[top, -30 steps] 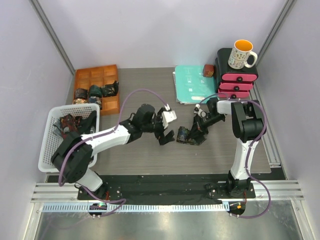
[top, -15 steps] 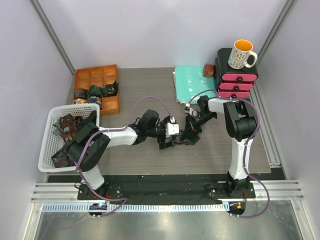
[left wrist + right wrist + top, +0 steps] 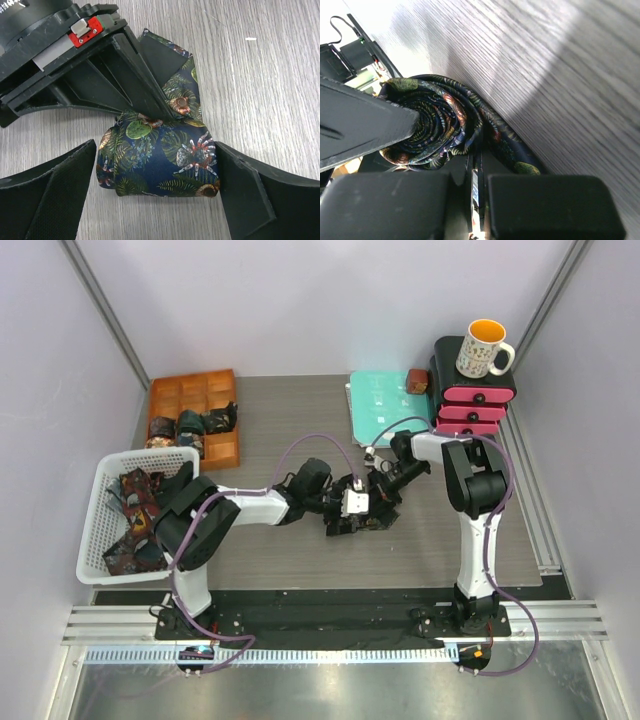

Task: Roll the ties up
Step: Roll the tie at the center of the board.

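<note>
Left fingers [image 3: 47,200] wide astride the rolled tie [image 3: 160,160], right fingers [image 3: 125,70] pinched shut on it: seems a handover step, needs left closing before right release.

The left hand [image 3: 347,512] and right hand [image 3: 383,492] meet over a dark rolled tie [image 3: 367,515] on the table [image 3: 280,420].

Left gripper [image 3: 157,172] jaws wide; right gripper [image 3: 380,496] jaws tight together; wrists face to face.
</note>
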`<state>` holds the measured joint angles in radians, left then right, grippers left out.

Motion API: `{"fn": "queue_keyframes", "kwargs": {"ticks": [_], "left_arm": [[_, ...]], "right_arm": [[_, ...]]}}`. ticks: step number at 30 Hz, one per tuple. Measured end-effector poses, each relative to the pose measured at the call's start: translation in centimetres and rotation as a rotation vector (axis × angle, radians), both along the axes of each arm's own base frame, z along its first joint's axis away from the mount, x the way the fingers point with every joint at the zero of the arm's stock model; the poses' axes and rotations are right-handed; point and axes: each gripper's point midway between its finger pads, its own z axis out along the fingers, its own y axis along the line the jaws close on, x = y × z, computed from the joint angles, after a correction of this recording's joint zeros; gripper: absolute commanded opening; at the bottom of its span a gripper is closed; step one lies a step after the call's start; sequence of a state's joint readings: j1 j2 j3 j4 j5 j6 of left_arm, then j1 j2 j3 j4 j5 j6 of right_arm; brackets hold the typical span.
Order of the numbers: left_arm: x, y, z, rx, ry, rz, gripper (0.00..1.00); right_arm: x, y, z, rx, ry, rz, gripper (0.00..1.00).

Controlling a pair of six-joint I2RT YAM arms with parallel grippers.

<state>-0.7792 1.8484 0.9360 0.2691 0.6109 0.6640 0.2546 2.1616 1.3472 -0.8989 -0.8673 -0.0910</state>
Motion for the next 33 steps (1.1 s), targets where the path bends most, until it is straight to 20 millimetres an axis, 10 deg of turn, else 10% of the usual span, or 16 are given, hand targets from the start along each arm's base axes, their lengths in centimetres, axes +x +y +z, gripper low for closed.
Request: {"fn": "queue_keyframes", "kwargs": {"ticks": [9,20,33], "left_arm": [[-0.7,0.5,-0.7,0.036,0.018,-0.029,0.53],[-1.0,0.6,-0.3,0.144,0.124,0.035,0.39],[-0.8,0.7,-1.5,0.321,0.193,0.118,0.38]], "right_arm": [[-0.1,0.0,0.0,0.006,0.004,0.028,0.04],[-0.3,0.2,0.2,0.002,0.051,0.013,0.35],[3.5,-4.7,3.3,0.022,-0.019,-0.181,0.54]]}}
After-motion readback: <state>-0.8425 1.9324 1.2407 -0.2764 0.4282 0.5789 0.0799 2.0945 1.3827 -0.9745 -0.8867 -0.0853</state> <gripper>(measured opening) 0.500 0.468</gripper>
